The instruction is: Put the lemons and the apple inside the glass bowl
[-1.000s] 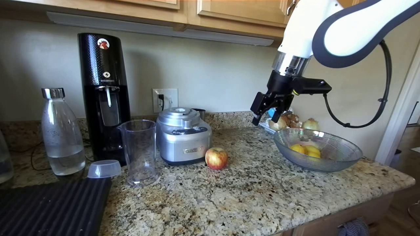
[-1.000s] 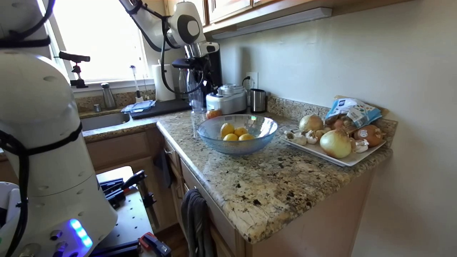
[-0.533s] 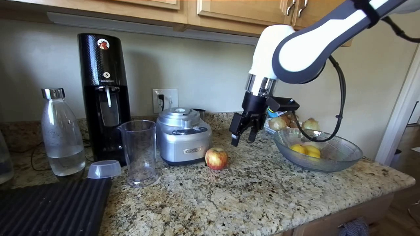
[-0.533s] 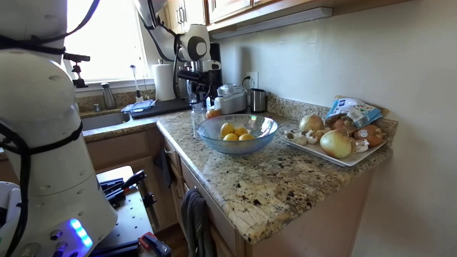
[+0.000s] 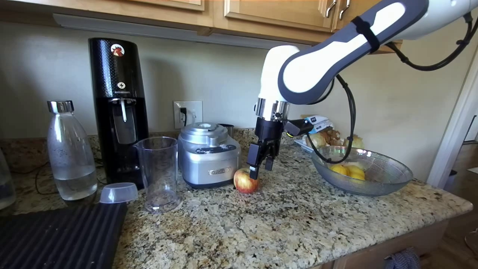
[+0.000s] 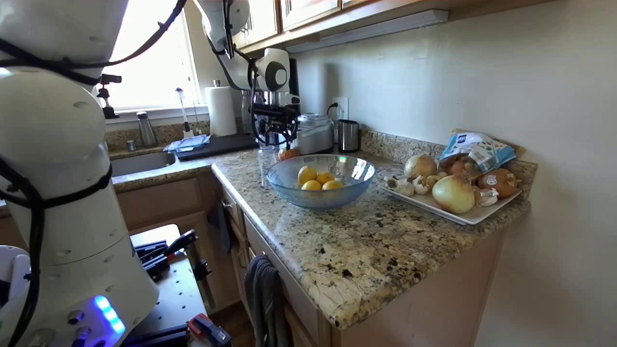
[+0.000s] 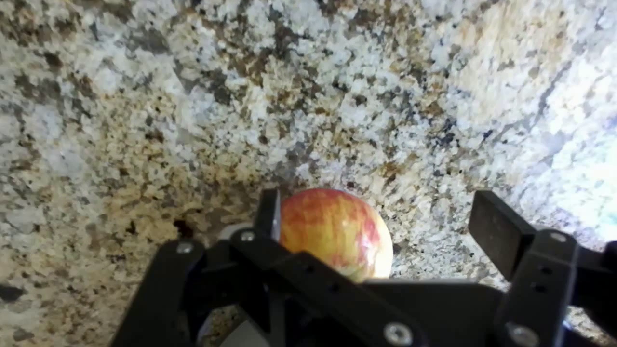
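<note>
The red and yellow apple (image 5: 245,184) sits on the granite counter beside the food processor. It also shows in the other views, partly hidden in the wrist view (image 7: 332,226) and small behind the bowl (image 6: 288,154). My gripper (image 5: 261,169) is open and points down just above the apple, a little to its bowl side. In the wrist view the apple lies between the spread fingers (image 7: 499,231), close to the left one; I cannot tell if they touch. Several yellow lemons (image 6: 308,174) lie inside the bluish glass bowl (image 6: 318,200), which shows in both exterior views (image 5: 388,183).
The silver food processor (image 5: 211,160) stands right behind the apple. A tall clear pitcher (image 5: 158,179), a black soda machine (image 5: 119,112) and a bottle (image 5: 71,157) stand beyond it. A plate (image 6: 465,220) with onions and garlic lies past the bowl. Cabinets (image 5: 276,15) hang above.
My open gripper has moved away from the bowl and down to the apple. The apple, lemons and bowl have not moved.
</note>
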Available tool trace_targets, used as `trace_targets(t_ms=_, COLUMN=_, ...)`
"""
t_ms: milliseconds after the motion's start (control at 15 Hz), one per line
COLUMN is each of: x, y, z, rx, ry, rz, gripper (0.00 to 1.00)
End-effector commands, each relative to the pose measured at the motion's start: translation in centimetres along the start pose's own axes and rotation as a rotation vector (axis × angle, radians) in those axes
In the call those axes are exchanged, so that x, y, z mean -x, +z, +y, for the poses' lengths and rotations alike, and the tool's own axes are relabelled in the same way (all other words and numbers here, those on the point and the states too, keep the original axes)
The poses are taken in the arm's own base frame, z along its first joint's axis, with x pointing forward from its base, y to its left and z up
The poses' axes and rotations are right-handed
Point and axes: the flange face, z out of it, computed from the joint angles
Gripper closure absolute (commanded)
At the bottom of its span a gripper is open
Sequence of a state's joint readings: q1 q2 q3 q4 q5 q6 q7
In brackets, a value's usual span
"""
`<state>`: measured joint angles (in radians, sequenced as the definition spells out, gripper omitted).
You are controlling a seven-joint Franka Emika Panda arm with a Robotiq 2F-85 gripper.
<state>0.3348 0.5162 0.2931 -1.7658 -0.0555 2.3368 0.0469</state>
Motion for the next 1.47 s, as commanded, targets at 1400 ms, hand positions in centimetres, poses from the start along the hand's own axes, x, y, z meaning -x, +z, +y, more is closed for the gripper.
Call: trace_targets(t_ms=1400, x=-5.0, y=5.3, z=-0.1, rx=0.16, ry=-0.363, rz=0.006, gripper=0.0)
